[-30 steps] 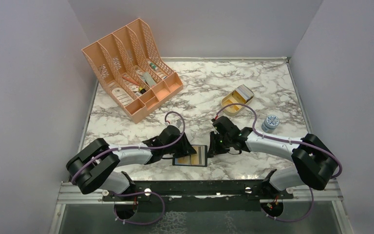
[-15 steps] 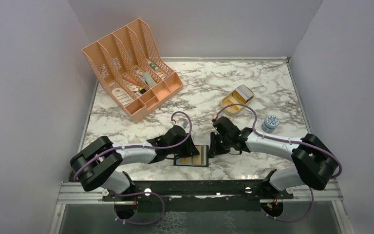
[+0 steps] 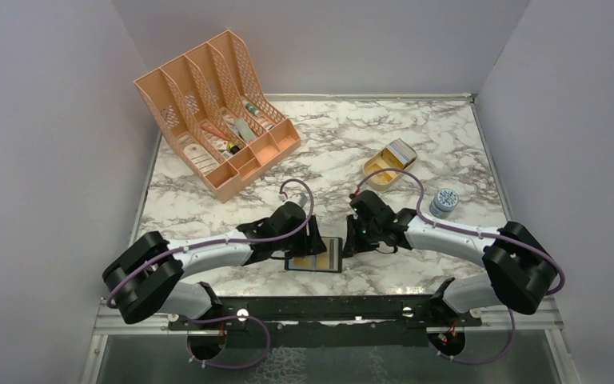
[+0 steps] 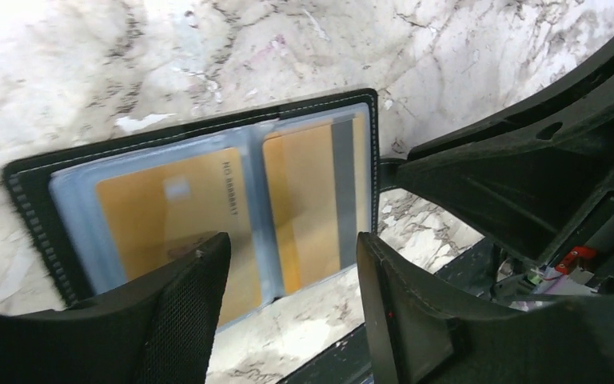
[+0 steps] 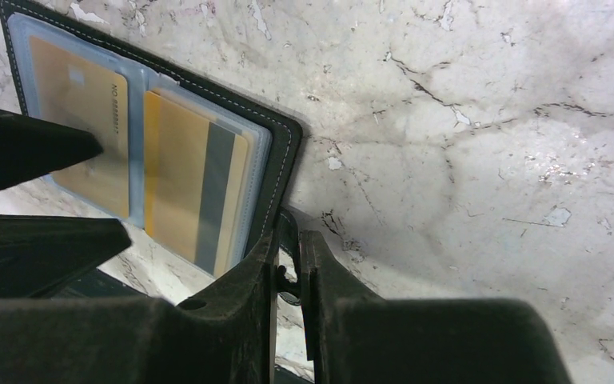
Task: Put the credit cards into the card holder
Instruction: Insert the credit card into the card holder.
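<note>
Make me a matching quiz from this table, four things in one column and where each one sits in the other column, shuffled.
Things
1. card holder
2. organiser
3. tin
4. blue-grey jar

Places
A. far left corner
B. nearest the right edge
C. near edge, between the two arms, lying open
D. mid-table, right of centre

Pairs: 1-C, 2-A, 3-D, 4-B
</note>
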